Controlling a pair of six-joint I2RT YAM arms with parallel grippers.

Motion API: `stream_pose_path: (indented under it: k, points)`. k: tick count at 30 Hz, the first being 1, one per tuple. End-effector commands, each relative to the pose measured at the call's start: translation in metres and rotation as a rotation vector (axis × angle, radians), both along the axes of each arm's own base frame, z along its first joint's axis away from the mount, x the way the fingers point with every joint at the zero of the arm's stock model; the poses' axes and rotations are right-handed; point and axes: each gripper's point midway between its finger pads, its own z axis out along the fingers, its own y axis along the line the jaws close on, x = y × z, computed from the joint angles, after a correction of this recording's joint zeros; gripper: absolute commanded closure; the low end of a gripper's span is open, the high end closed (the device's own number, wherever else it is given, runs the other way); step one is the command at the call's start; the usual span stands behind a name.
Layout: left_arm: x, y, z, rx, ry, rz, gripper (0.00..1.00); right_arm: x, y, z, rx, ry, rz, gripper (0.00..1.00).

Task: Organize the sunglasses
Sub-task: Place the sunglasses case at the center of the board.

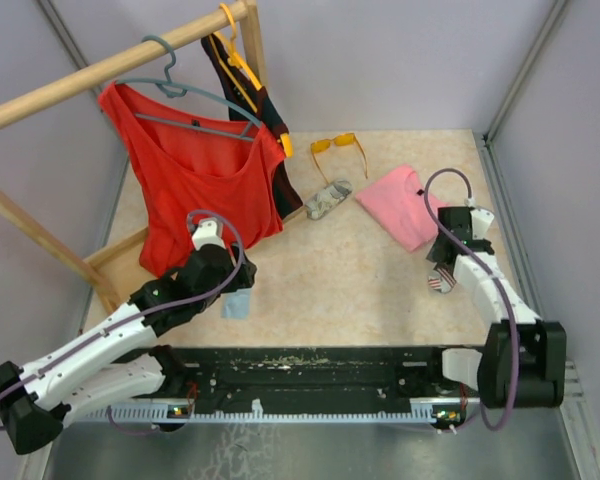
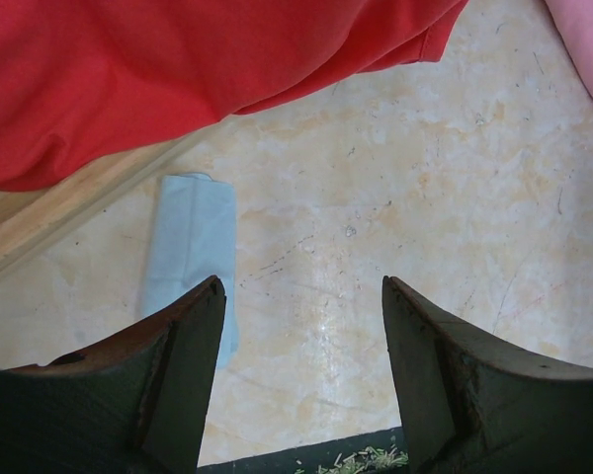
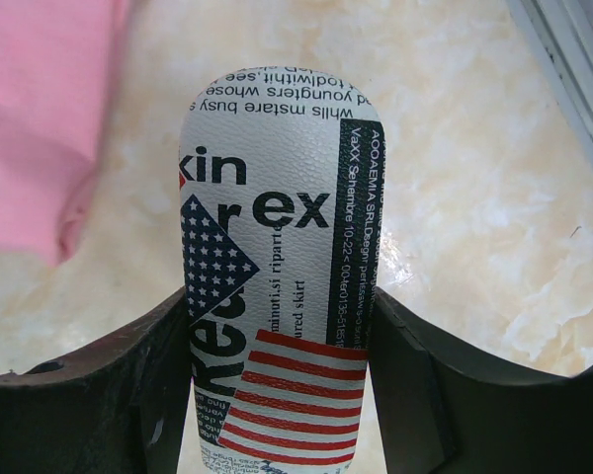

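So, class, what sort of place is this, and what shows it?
Probably a robot test cell staged as a wardrobe corner: a wooden clothes rail holding a red top, plain walls round the tabletop, robot arms at its near edge.

The left arm (image 1: 110,335) extends from its base at the near left corner, reaching forward and to the right at a low angle. The left gripper (image 2: 301,365) points downward, jaws spread wide. The right arm (image 1: 495,290) rises from its base at the near right and angles forward and inward. The right gripper (image 3: 277,336) has both fingers pressed against the sides of a patterned case (image 3: 277,178).
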Motion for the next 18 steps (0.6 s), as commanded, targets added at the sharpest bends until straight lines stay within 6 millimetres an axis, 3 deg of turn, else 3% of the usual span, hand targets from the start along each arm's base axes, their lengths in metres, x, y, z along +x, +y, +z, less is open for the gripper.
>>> stream_pose_path:
  k: [1,9,18]
  points:
    - [0.002,-0.009,0.002,-0.014,-0.004,-0.038,0.29,0.027,-0.017,-0.001,-0.002,-0.004,-0.04,0.75]
    - [0.0,-0.009,0.0,-0.018,-0.006,-0.044,0.29,0.041,-0.027,-0.026,0.028,0.038,-0.07,0.68]
    - [0.0,-0.012,-0.003,-0.013,0.004,-0.056,0.29,0.041,-0.032,-0.045,0.059,0.09,-0.065,0.52]
